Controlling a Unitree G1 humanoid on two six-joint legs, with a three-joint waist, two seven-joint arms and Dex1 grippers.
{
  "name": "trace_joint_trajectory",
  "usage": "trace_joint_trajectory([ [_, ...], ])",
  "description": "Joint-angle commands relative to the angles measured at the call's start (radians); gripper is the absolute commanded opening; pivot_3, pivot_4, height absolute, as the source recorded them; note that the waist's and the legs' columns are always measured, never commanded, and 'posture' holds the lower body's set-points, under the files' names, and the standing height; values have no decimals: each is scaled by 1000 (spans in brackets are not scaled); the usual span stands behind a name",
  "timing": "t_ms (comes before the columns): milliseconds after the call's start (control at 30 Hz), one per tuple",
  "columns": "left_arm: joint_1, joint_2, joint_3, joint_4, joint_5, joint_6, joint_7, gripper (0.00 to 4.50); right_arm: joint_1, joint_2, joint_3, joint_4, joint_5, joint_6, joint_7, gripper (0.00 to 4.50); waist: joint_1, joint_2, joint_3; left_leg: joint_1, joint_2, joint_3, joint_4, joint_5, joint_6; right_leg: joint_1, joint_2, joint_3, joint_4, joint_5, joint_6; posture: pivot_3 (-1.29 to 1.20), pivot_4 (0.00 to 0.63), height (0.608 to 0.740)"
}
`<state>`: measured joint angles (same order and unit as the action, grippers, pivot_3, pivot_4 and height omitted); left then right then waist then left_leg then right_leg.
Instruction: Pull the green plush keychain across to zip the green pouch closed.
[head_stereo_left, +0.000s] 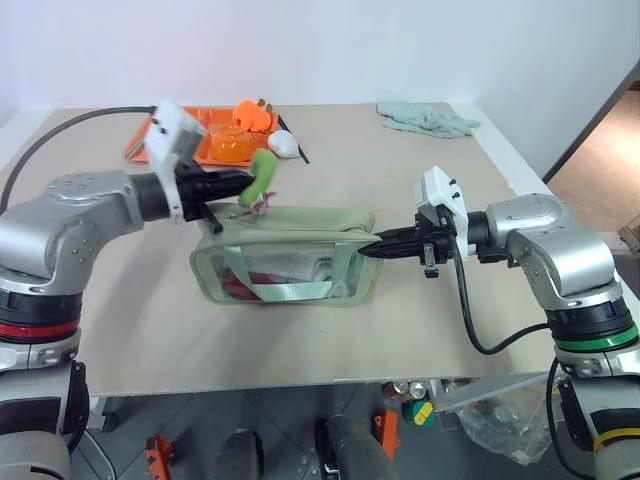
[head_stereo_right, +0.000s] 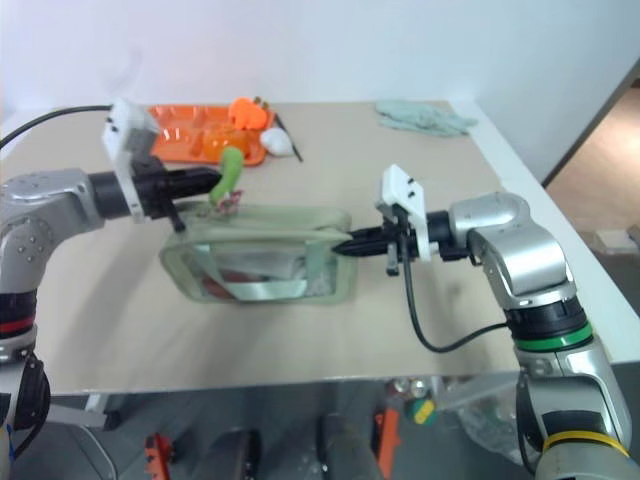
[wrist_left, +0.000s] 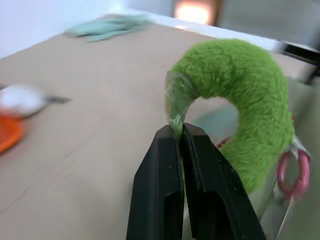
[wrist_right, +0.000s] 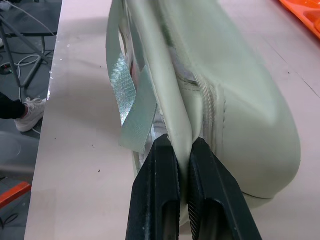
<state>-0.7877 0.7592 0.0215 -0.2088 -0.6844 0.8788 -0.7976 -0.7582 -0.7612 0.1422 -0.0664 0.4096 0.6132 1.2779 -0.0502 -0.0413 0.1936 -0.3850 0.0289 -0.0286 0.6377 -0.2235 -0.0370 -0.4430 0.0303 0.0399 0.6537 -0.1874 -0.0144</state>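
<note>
Two grips are on: left gripper (head_stereo_left: 243, 180) pinches the green plush keychain (head_stereo_left: 261, 176) above the green pouch (head_stereo_left: 290, 262) mid-table (head_stereo_left: 330, 340); right gripper (head_stereo_left: 372, 247) clamps the pouch's end.

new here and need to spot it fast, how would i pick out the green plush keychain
Find the pouch in the middle of the table. At its left end, the left gripper pinches a small curved lime-green plush keychain with a pink ring. It is fuzzy and much brighter than the pale pouch or the pale rag at the far edge.
</note>
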Motion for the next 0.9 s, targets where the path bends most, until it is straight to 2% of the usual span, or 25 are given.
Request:
trace_joint_trajectory([
  [33, -22, 2, 16, -60, -26, 13, -20, 75, 2, -14, -26, -38, 13, 9, -11, 0, 0, 0, 0, 0, 0, 0, 0, 0, 0, 0, 0, 0, 0, 0, 0, 0, 150, 740],
  [267, -9, 47, 29, -46, 5, 3, -47, 75, -1, -12, -22, -39, 14, 11, -18, 0, 0, 0, 0, 0, 0, 1, 0, 0, 0, 0, 1, 2, 0, 0, 1, 0, 150, 740],
  [467, -81, 5, 93, 14, -17, 9, 5, 75, -13, -5, -14, -28, 12, 7, -17, 0, 0, 0, 0, 0, 0, 0, 1, 0, 0, 0, 2, 2, 0, 1, 1, 0, 150, 740],
  [700, -93, 13, 76, -45, -86, 38, -73, 75, -16, 0, -11, -26, 12, 6, -17, 0, 0, 0, 0, 0, 0, 2, 0, 0, 0, 0, 2, 3, 0, 1, 1, 0, 150, 740],
  [833, -33, 47, 28, -75, -70, 43, -127, 75, -11, 0, -15, -31, 13, 8, -20, 0, -1, 0, 0, 0, 0, 2, 0, 0, 0, 0, 2, 3, 0, 1, 1, 0, 150, 740],
  [867, -27, 46, 28, -71, -72, 48, -128, 701, -10, -1, -16, -33, 14, 9, -21, 0, -1, 0, 0, 1, 0, 2, 0, 0, 0, 0, 2, 3, 0, 1, 1, 0, 150, 740],
  [900, -22, 47, 29, -67, -74, 47, -132, 965, -8, -1, -17, -35, 15, 10, -21, 0, 0, 0, 0, 1, 0, 2, 0, 0, 0, 0, 2, 3, 0, 1, 1, 0, 150, 740],
])
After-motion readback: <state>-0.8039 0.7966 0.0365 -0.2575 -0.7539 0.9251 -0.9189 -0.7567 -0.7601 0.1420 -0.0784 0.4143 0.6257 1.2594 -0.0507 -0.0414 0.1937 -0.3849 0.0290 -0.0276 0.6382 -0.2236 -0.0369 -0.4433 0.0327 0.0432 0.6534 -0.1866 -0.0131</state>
